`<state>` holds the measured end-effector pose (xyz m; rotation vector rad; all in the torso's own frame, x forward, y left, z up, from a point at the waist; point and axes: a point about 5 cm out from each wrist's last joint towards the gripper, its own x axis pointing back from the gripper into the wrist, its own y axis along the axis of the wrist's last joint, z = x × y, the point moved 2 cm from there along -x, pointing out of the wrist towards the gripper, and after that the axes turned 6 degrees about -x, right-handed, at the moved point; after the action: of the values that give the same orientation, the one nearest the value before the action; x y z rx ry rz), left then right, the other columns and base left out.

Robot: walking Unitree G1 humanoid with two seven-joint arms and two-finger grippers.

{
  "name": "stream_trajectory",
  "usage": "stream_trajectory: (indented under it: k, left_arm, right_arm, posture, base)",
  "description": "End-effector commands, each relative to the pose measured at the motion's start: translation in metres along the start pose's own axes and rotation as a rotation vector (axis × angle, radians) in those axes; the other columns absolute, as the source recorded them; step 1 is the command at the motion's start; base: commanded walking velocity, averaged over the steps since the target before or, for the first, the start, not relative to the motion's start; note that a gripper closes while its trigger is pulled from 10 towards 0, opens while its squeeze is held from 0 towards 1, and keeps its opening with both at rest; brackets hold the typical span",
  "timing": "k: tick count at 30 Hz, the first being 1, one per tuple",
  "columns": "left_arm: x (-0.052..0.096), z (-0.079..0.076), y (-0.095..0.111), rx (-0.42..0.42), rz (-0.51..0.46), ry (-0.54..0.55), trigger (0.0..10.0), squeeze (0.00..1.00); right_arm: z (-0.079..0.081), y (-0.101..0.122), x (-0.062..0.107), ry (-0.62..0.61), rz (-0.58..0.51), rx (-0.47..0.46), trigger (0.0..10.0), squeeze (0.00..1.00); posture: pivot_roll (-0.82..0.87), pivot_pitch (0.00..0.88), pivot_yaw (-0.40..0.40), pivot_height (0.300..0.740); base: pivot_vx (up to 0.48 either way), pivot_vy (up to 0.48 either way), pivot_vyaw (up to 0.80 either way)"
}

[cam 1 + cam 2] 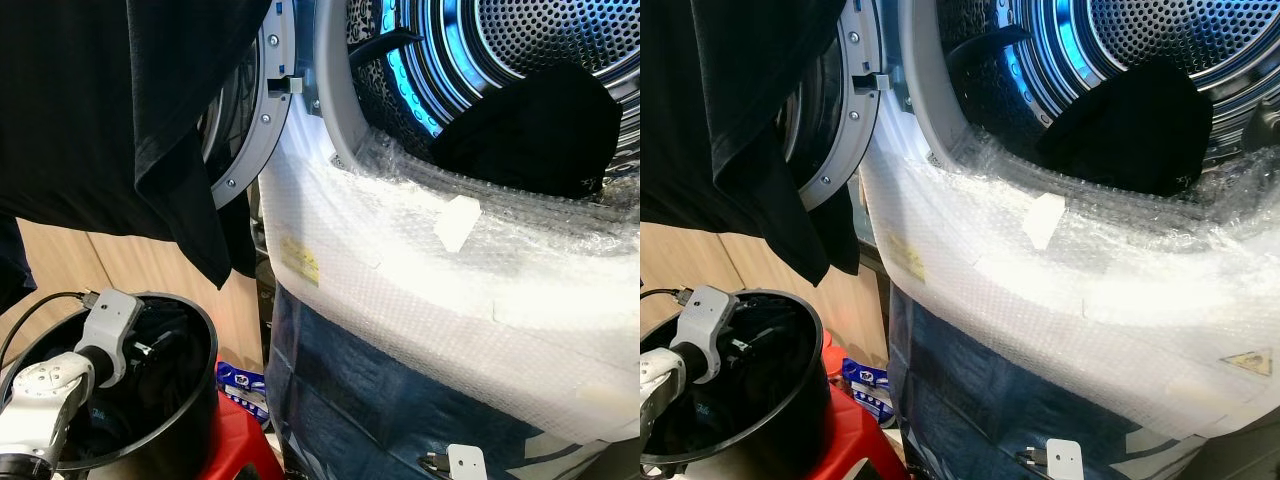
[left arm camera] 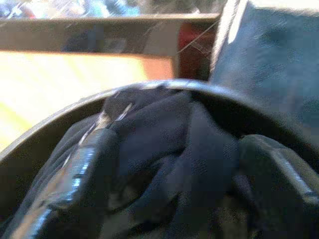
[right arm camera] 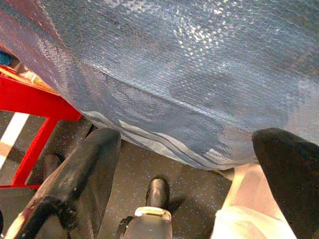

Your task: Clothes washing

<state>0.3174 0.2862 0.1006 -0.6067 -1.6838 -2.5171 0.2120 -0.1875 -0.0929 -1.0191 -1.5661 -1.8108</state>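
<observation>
Left end effector (image 2: 174, 164), spread, reaches into the black bucket (image 1: 190, 420) at seven o'clock for dark clothes (image 2: 164, 134); right end effector (image 3: 189, 164) hangs spread, idle.

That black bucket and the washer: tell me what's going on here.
The robot is loading laundry. Its left gripper is down inside the black bucket, fingers open around the dark clothes there. The washing machine, its front wrapped in bubble wrap, stands open with a black garment already in the drum. Another dark garment hangs at upper left. The right gripper hangs open low by the machine's front, holding nothing.
</observation>
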Motion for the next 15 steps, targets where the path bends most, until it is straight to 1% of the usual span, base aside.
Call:
stream_trajectory:
  k: [1,4,6,9,10,12,13,14,15]
  left_arm:
    - [-0.001,0.003,-0.005,-0.014,0.034,0.038,10.0,1.0]
    - [-0.001,0.003,-0.007,-0.013,0.045,0.043,10.0,1.0]
    - [-0.002,0.003,-0.011,-0.023,0.073,0.064,10.0,1.0]
    - [-0.002,0.005,-0.02,-0.026,0.135,0.114,10.0,1.0]
    - [-0.002,0.005,-0.02,-0.026,0.135,0.114,10.0,1.0]
    - [-0.002,0.006,-0.025,-0.013,0.169,0.137,10.0,1.0]
    - [-0.002,0.005,-0.03,-0.009,0.201,0.144,10.0,0.99]
    - [-0.001,0.005,-0.031,-0.018,0.209,0.146,10.0,0.0]
    - [-0.001,0.007,-0.032,-0.016,0.222,0.174,10.0,0.0]
  right_arm:
    - [0.001,0.002,0.0,0.0,-0.005,-0.017,10.0,0.0]
    - [0.001,0.002,0.0,0.001,-0.004,-0.016,10.0,0.0]
    - [0.001,0.001,0.0,0.002,-0.003,-0.013,10.0,0.0]
    - [0.002,0.001,0.0,0.004,-0.003,-0.01,10.0,0.0]
    - [0.002,0.001,0.0,0.004,-0.003,-0.01,10.0,0.0]
    - [0.002,0.001,0.0,0.004,-0.004,-0.009,10.0,0.0]
    - [0.002,0.001,0.0,0.004,-0.004,-0.01,10.0,0.0]
    - [0.002,0.001,0.0,0.004,-0.003,-0.01,10.0,0.0]
    - [0.002,0.001,0.0,0.004,-0.003,-0.01,10.0,0.0]
  posture:
    - [0.02,0.004,0.0,0.74]
    - [0.02,0.004,0.0,0.74]
    - [0.02,0.004,0.0,0.74]
    - [0.02,0.006,0.002,0.74]
    - [0.02,0.006,0.002,0.74]
    - [0.02,0.006,0.001,0.74]
    - [0.02,0.006,0.001,0.74]
    - [0.02,0.006,0.001,0.74]
    - [0.02,0.006,0.001,0.74]
  base:
    - [0.0,0.0,0.0]
    - [0.0,0.0,0.0]
    - [0.0,0.0,0.0]
    - [0.0,0.0,0.0]
    - [0.0,0.0,0.0]
    - [0.0,0.0,0.0]
    - [0.0,0.0,0.0]
    - [0.0,0.0,0.0]
    - [0.0,0.0,0.0]
